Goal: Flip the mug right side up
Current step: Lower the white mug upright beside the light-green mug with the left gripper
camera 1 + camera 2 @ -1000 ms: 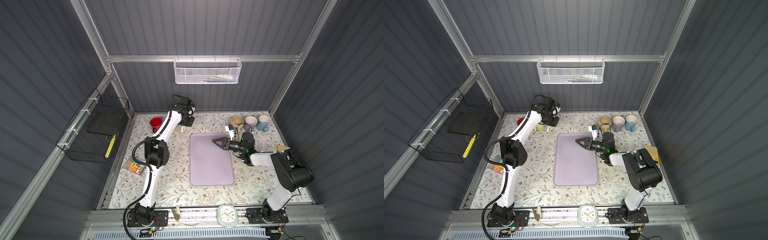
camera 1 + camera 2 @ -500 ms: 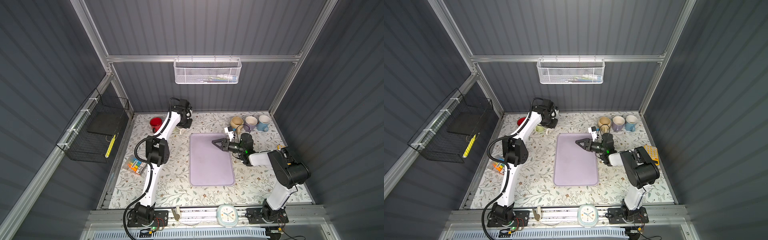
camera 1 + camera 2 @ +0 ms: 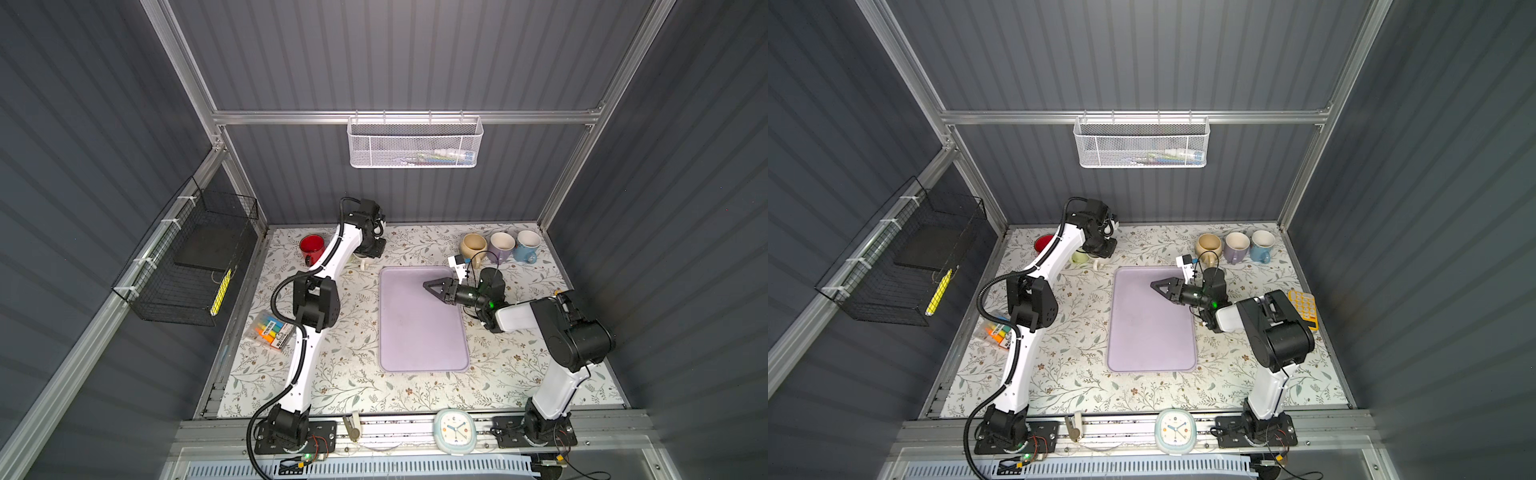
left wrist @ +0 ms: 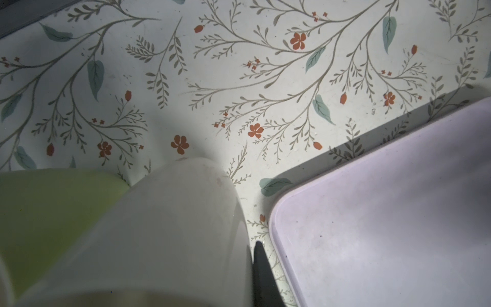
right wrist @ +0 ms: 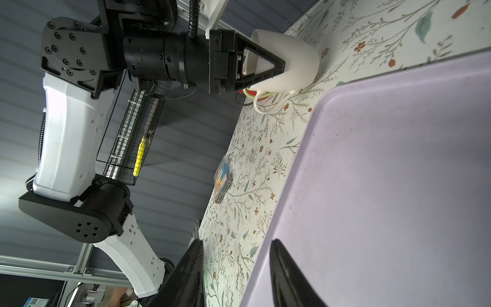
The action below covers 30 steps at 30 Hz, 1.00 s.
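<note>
Your left fingers [image 5: 279, 65] grip the white ceramic mug [image 5: 299, 57] by its rim, base-down on the floral bench [image 5: 255, 148] beside the lilac plastic tray [image 5: 398, 186]; your right fingers [image 5: 287, 273] hang half-open and empty above it.

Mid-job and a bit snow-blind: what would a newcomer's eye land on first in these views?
First, the left gripper, clamped on the rim of the white mug at the back left, just off the far left corner of the lilac tray. Next, the right gripper, which hovers open and empty over the far right part of that tray.
</note>
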Tool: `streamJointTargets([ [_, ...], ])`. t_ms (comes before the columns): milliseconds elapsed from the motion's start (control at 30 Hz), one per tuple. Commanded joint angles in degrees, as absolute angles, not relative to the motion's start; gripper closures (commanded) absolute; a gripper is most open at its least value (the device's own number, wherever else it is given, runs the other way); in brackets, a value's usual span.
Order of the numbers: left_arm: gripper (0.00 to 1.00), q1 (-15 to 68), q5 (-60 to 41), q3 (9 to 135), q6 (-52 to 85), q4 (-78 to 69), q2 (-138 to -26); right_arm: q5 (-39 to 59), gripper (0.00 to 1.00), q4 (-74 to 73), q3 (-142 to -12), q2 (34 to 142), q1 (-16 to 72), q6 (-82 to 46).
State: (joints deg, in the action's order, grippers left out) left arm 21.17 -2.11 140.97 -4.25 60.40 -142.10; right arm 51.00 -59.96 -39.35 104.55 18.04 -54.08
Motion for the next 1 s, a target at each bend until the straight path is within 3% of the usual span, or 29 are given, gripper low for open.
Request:
streamJointTargets([
  [0,1.00,20.8,-3.0,143.5,-4.3,60.1,-142.3,51.4,0.56,-62.1,-40.3,105.7,17.9,-54.9],
  [967,1.00,20.9,-3.0,144.2,-3.9,58.4,-144.1,51.3,0.56,-66.2,-39.4,108.5,17.9,-56.4],
])
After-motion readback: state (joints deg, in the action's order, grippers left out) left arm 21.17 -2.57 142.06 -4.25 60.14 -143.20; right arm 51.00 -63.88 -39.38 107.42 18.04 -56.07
